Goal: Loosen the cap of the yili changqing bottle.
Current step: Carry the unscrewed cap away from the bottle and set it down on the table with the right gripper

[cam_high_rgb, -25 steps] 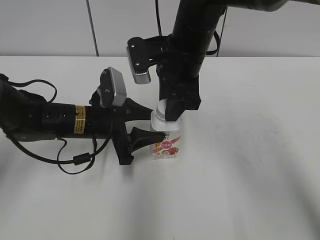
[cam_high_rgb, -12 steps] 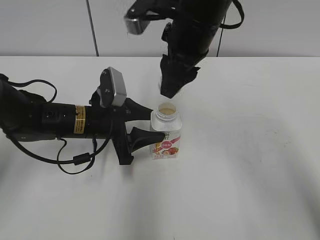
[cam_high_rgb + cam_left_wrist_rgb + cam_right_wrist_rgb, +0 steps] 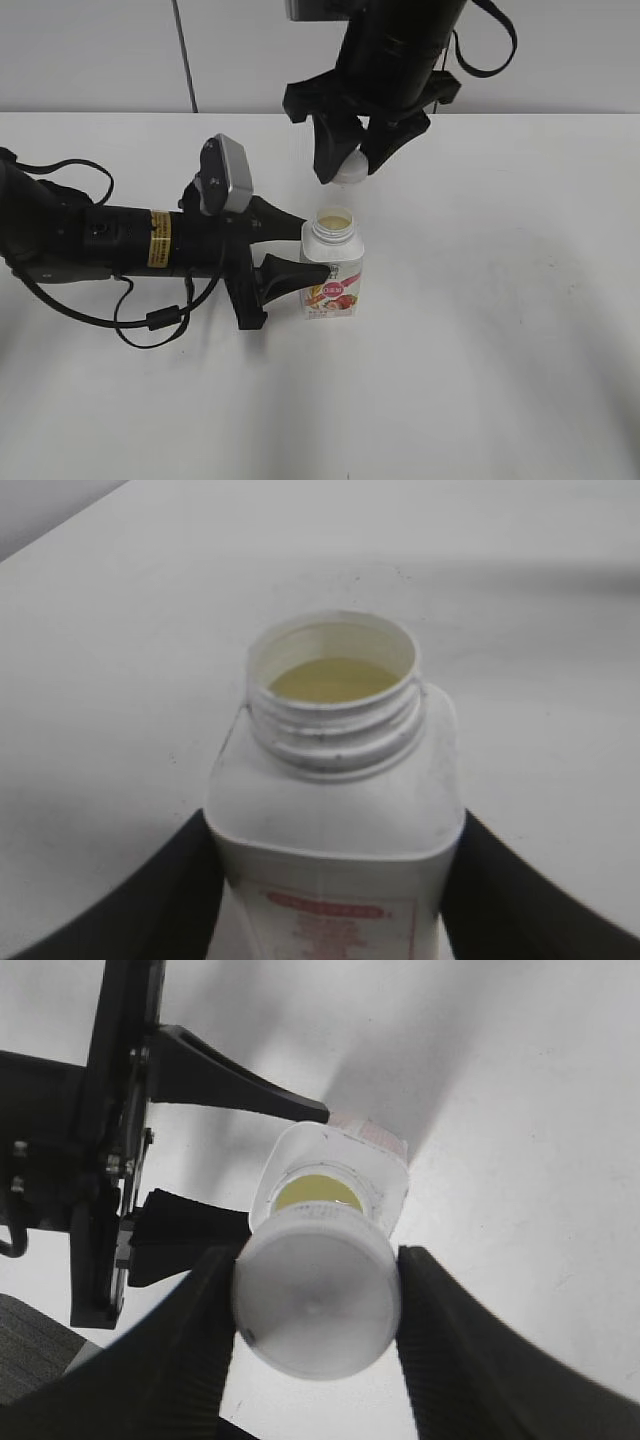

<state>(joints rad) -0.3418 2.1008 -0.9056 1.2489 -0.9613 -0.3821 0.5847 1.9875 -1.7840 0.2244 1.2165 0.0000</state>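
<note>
Right end effector [image 3: 349, 163], seated over the bottle neck 1.0 s ago, now sits higher and farther back, clear of the yili changqing bottle [image 3: 333, 272]. Cap [image 3: 350, 170] is off, held between its fingers; bottle mouth open, pale liquid visible.

Squarish white matt plastic bottle [image 3: 335, 810] with printed pink label; smooth round white plastic cap [image 3: 316, 1303]; matt white tabletop [image 3: 500, 330]; matt black tools.
</note>
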